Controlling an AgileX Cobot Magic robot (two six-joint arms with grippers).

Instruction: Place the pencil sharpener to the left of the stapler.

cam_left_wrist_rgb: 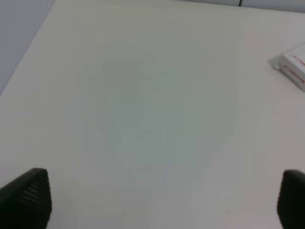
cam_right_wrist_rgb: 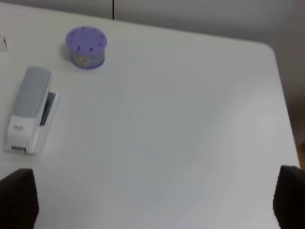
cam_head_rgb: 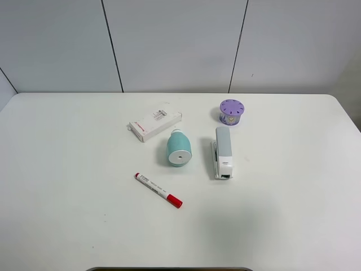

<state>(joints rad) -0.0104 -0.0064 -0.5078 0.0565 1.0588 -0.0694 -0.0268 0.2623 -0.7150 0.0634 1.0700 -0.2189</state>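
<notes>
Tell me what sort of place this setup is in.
Probably a lab or office test bench: a bare white table against plain grey wall panels, set out with stationery, namely a stapler, a teal pencil sharpener and a red-capped marker.

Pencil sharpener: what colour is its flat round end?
White, with a small dark centre hole, on the teal pencil sharpener; clearest in the exterior high view.

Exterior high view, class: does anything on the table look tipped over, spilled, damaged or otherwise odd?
Only the pencil sharpener stands out: it lies on its side, white round end toward the camera, just left of the stapler. Nothing looks spilled or broken.
</notes>
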